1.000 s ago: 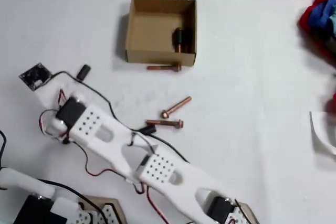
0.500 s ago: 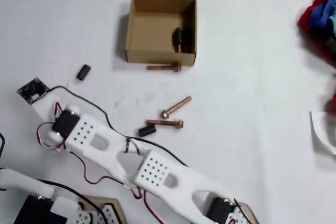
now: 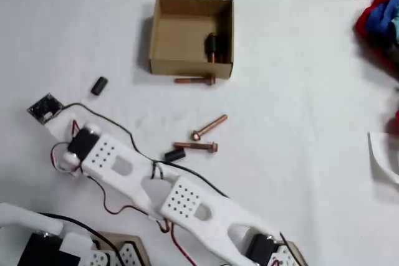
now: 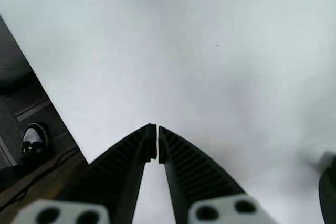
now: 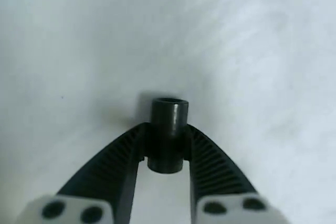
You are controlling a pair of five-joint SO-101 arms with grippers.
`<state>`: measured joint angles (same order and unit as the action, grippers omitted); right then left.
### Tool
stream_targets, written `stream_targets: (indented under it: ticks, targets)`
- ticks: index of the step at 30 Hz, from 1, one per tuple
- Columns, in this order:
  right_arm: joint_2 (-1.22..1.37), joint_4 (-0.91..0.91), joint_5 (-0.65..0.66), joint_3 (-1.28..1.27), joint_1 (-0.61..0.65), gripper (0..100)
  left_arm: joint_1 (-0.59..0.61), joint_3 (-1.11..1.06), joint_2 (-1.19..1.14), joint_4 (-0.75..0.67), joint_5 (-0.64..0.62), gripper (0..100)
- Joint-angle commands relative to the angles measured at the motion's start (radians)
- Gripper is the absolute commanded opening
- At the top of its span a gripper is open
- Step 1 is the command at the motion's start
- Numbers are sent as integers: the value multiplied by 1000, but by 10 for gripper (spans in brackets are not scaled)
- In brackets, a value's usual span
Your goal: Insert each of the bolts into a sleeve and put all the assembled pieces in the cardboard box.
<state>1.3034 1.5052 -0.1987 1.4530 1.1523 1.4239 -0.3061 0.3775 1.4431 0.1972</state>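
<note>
My right gripper (image 5: 167, 127) is shut on a black sleeve (image 5: 169, 113) that juts out past the fingertips over the white table. In the high view the right arm (image 3: 156, 185) stretches from the bottom right to the left of the table. A second black sleeve (image 3: 99, 85) lies beyond its wrist, and a third sleeve (image 3: 174, 154) beside its forearm. Two copper bolts (image 3: 209, 126) (image 3: 196, 146) lie mid-table, and another bolt (image 3: 194, 80) lies against the cardboard box (image 3: 163, 60). One sleeved bolt (image 3: 212, 44) rests inside the box. My left gripper (image 4: 156, 132) is shut and holds nothing.
The left arm (image 3: 37, 244) sits at the bottom left corner, near the table's edge (image 4: 58, 124). Coloured cloth (image 3: 380, 17) lies at the far right, with a white object (image 3: 381, 157) below it. Red and black cables (image 3: 109, 200) trail along the right arm.
The right arm's wrist has drawn back from the loose sleeve at the left, towards the near side of the table, then shifted slightly right. Bolts and box stayed put.
</note>
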Motion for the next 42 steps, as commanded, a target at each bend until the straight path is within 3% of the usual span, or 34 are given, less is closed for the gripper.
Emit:
stream_targets:
  ticks: [1, 12, 15, 21, 33, 36, 42]
  targets:
    - [-53, 8, 17, 12, -64, 20, -3, 41, 9, 8, 2, 35]
    - [-108, 205, 21, 0, -341, 21, -176, 39, 6, 9, 0, 35]
    - [-99, 239, 21, 2, -395, 23, -218, 39, 6, 11, -69, 35]
    - [-45, 257, 21, 0, -443, 167, -265, 39, 12, 11, -149, 35]
    - [12, 255, 21, 3, -444, 113, -269, 39, 8, 8, -150, 35]
    - [12, 257, 35, 2, -447, 7, -269, 39, 6, 8, -147, 35]
    - [-50, 262, 107, 55, -507, 23, -338, 33, 5, 11, -144, 37]
